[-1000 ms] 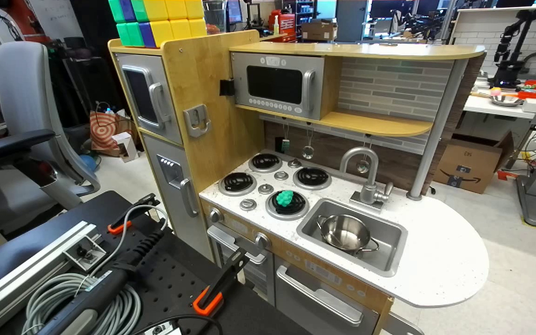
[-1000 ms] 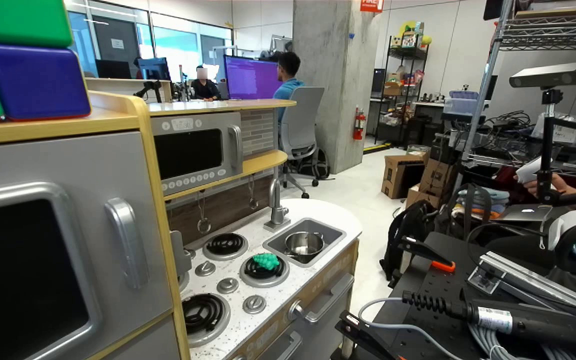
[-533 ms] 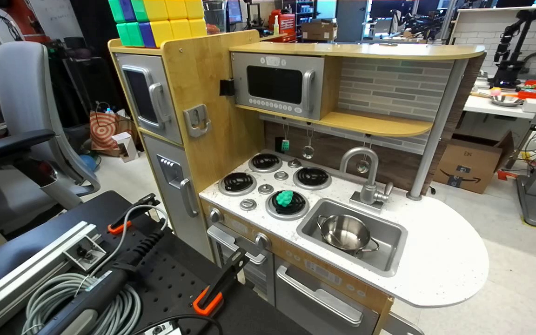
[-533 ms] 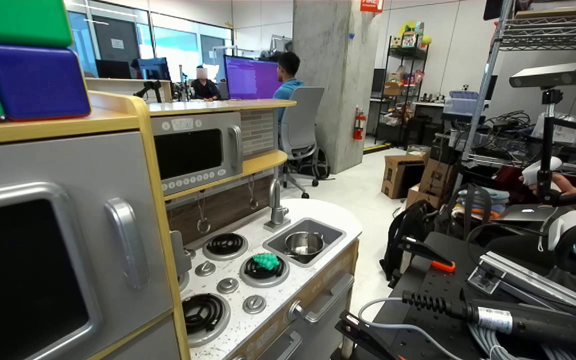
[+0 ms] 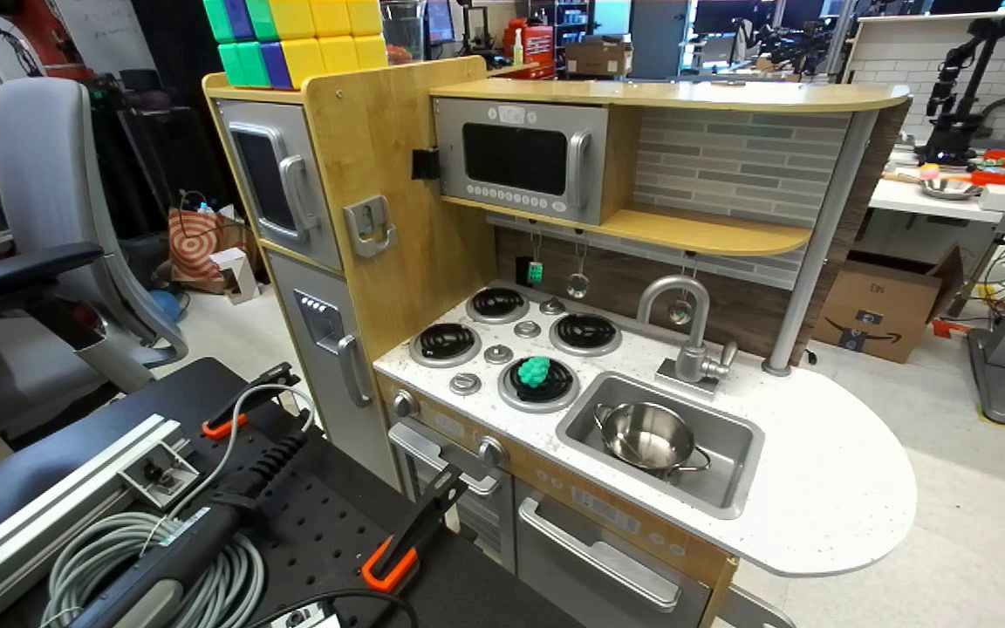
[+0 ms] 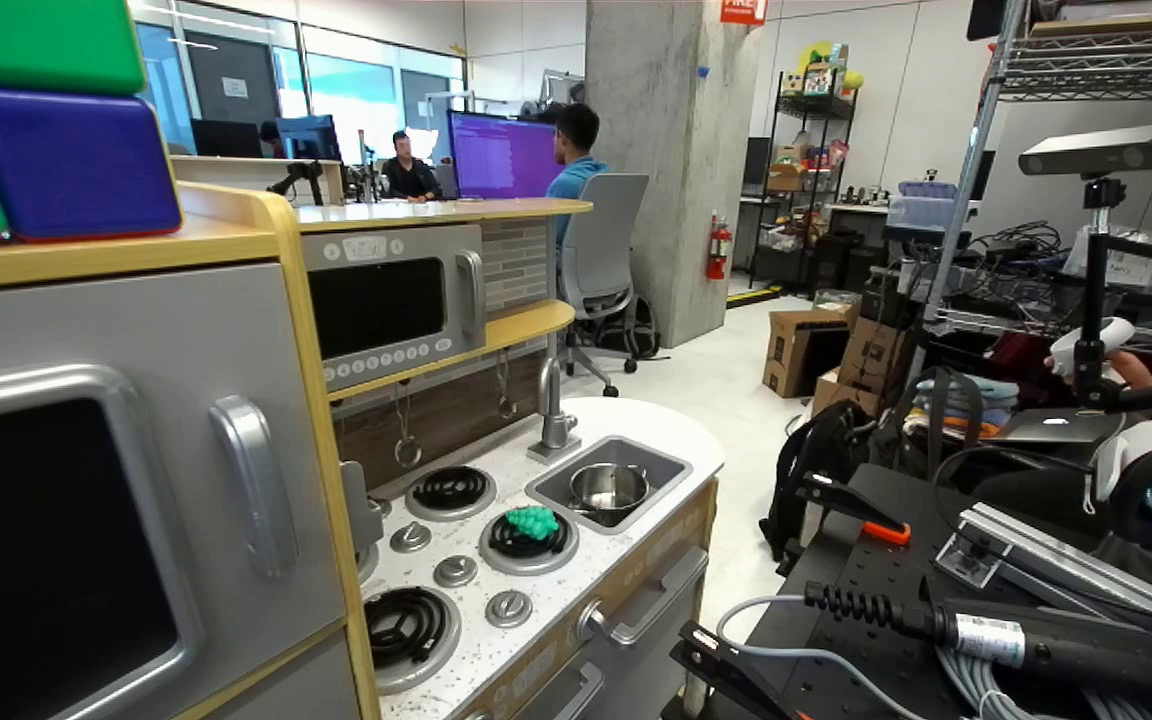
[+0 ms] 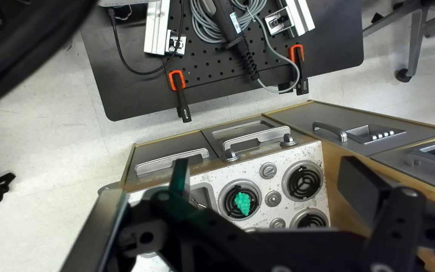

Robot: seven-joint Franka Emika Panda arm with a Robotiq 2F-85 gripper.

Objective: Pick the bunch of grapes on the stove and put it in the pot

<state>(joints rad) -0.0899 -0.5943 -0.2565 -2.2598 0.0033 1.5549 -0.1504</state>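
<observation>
The bunch of grapes is a small bright green lump on the front burner nearest the sink, in both exterior views (image 5: 534, 372) (image 6: 533, 522) and in the wrist view (image 7: 242, 203). The white stove (image 5: 433, 377) has black burners ringed in silver. The shiny pot (image 5: 642, 449) stands upright in the sink, and also shows in the other exterior view (image 6: 586, 490). In the wrist view the pot is mostly hidden behind a finger. My gripper (image 7: 268, 179) is open and empty, above and apart from the grapes. It is out of both exterior views.
The grey sink (image 5: 734, 449) adjoins the stove, with a faucet (image 5: 694, 314) behind it. A shelf (image 5: 703, 231) and a microwave box (image 5: 516, 157) overhang the back. A tall wooden cupboard (image 5: 398, 192) borders the stove. A black table (image 5: 337, 497) with clamps and cables stands opposite.
The grapes, pot and stove have not moved. A hand holding a white device at the edge of an exterior view has shifted and turned slightly.
</observation>
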